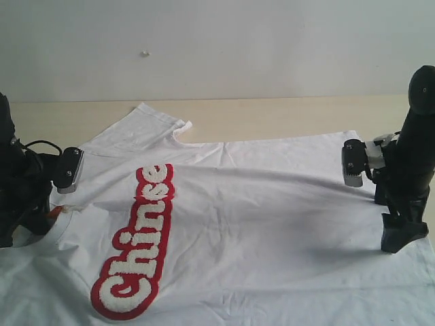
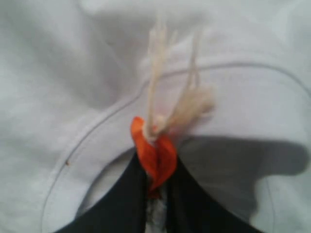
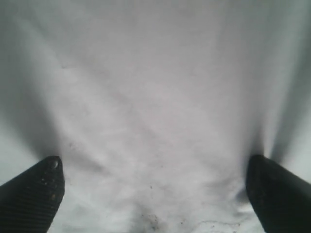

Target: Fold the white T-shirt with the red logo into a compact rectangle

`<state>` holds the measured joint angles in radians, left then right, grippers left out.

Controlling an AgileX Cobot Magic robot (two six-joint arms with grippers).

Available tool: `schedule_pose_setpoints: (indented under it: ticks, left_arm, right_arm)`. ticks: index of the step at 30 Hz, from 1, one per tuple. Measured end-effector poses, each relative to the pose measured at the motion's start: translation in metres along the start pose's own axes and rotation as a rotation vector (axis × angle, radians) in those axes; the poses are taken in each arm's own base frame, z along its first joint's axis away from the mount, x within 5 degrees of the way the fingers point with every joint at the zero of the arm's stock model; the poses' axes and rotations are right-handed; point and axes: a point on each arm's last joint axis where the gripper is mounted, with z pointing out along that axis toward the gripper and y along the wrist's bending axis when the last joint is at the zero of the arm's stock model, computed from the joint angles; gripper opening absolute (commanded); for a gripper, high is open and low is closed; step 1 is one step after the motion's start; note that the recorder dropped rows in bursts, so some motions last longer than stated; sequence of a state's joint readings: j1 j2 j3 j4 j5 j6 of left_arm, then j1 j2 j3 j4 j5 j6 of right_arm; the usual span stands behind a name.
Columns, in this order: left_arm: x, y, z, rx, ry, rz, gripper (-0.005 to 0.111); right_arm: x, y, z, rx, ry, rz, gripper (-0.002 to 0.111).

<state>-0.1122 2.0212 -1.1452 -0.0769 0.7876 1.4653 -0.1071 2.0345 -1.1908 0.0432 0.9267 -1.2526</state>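
Your left fingers (image 2: 121, 206) pinch the orange neck tag (image 2: 155, 153) of the wrinkled white cotton T-shirt (image 1: 258, 204), likely anchoring it; right fingers (image 3: 29, 194) gape, holding nothing.

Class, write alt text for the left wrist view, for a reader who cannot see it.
A black hand pinches the orange tag at the neck of a white T-shirt, which fills the frame. Frayed cream threads trail from the tag.

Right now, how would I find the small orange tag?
Start at the wrinkled white cotton T-shirt spread on the pale table. Follow its neckline to the left gripper; the small orange tag pinched there is the only orange thing.
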Motion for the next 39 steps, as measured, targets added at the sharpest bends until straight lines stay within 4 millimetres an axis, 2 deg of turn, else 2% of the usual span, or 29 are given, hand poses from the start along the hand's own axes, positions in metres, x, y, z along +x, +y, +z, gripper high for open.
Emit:
schedule_pose_setpoints:
  ticks: [4,13,19,22,26,30,33,36,39]
  left_arm:
    - [0.000,0.000,0.000,0.000,0.000,0.000,0.000]
    - [0.000,0.000,0.000,-0.002,0.000,-0.004,0.000]
    - [0.000,0.000,0.000,-0.004,0.000,-0.018,0.000]
    - [0.000,0.000,0.000,-0.004,0.000,-0.020,0.000]
    - [0.000,0.000,0.000,-0.004,-0.002,-0.028,0.000]
    - [0.000,0.000,0.000,-0.004,-0.002,-0.028,0.000]
    - [0.000,0.000,0.000,-0.004,-0.004,-0.031,0.000]
    - [-0.001,0.000,0.000,-0.003,-0.007,-0.033,0.000]
    - [-0.001,0.000,0.000,-0.003,-0.010,-0.036,0.000]
  right_arm:
    - [-0.002,-0.001,0.000,0.011,-0.021,0.087,0.097]
    - [0.006,-0.002,-0.006,0.066,0.046,0.028,0.097]
    - [0.007,0.004,-0.043,0.172,0.017,0.027,0.097]
    - [0.009,0.009,-0.049,0.208,0.007,0.018,0.097]
    - [0.010,0.020,-0.030,0.236,0.012,-0.053,0.097]
    - [0.006,0.018,-0.029,0.271,-0.004,-0.108,0.097]
    - [0.001,0.019,-0.024,0.237,-0.044,-0.169,0.097]
    - [-0.002,0.019,-0.006,0.173,-0.068,-0.186,0.097]
    - [-0.003,0.018,-0.001,0.158,-0.066,-0.194,0.097]
